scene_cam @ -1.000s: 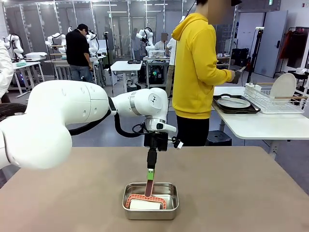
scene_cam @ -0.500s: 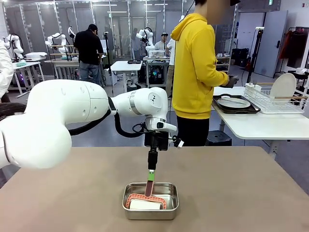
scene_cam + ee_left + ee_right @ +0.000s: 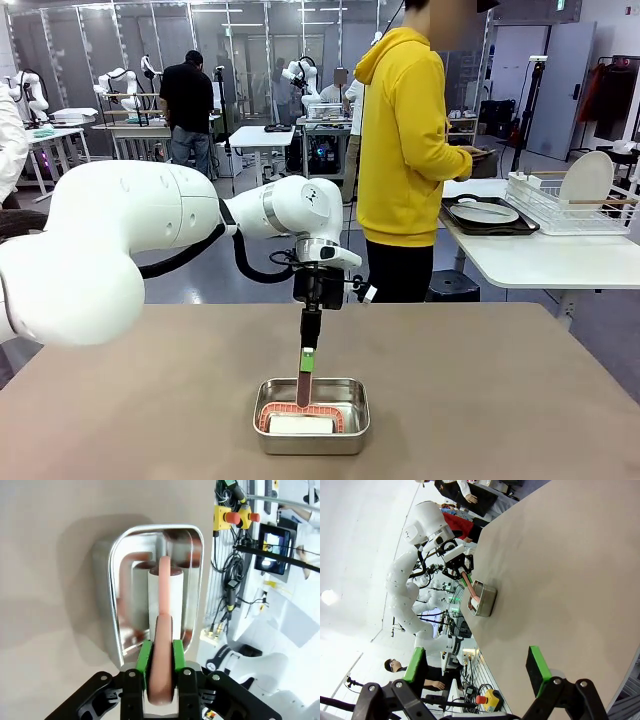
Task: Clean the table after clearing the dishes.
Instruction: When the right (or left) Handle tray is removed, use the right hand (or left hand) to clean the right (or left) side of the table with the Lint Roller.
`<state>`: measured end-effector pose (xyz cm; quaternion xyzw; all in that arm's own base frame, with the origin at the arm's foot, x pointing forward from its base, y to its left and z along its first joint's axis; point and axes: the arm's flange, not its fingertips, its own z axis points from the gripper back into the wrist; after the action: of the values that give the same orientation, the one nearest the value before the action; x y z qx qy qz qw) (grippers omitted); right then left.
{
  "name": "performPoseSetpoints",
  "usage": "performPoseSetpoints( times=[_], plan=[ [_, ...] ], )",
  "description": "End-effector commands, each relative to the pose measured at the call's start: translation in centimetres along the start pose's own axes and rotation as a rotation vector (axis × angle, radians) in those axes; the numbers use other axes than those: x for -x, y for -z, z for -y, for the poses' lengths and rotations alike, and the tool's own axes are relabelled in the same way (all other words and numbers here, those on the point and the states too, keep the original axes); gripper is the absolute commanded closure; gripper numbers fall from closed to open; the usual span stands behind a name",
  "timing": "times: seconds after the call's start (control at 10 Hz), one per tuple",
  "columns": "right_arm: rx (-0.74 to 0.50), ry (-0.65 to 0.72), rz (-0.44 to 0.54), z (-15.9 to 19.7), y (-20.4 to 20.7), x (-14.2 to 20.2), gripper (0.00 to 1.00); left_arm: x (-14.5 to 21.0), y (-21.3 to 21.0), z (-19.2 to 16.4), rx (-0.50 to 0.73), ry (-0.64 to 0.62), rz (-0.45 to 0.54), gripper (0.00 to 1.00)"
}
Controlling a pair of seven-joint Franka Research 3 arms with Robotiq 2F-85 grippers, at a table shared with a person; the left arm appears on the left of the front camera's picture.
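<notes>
**A:** Left fingers?

**B:** I see the left gripper [image 3: 161,654] clenched on a red-brown handle [image 3: 164,630], with a green pad pressed on each side. The handle runs ahead of the fingertips into the steel pan [image 3: 114,605] and ends in a frame that holds a white roller.

**A:** Right?

**B:** The right gripper [image 3: 476,666] is released, fingers spread wide with nothing between them. The table [image 3: 560,570] lies bare ahead of them.

**A:** Dishes?

**B:** A plate [image 3: 485,213] sits on a dark tray [image 3: 520,229] on the white side table [image 3: 540,262], well apart from both sets of fingers. A person in a yellow hoodie [image 3: 400,130] stands beside it.
</notes>
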<state>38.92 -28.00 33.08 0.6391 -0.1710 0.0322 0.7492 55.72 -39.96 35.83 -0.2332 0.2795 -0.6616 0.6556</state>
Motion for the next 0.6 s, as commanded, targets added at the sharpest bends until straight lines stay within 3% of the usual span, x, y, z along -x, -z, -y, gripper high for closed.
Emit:
performPoseSetpoints(
  times=[0.0, 0.3, 0.4, 0.5],
  plan=[
    [-0.002, -0.010, 0.004, -0.3, 0.0, 0.2, 0.00, 0.3, -0.9, 0.4, 0.043, -0.065, -0.010, 1.00],
    [-0.002, -0.010, 0.004, -0.3, 0.0, 0.2, 0.00, 0.8, -2.2, 1.5, 0.006, -0.094, 0.044, 1.00],
    [-0.002, -0.010, 0.004, -0.3, 0.0, 0.2, 0.00, 1.4, -3.2, 2.7, -0.038, -0.148, 0.061, 0.95],
    [-0.002, -0.010, 0.004, -0.3, 0.0, 0.2, 0.00, 2.0, -4.3, 4.3, -0.080, -0.170, 0.074, 1.00]
  ],
)
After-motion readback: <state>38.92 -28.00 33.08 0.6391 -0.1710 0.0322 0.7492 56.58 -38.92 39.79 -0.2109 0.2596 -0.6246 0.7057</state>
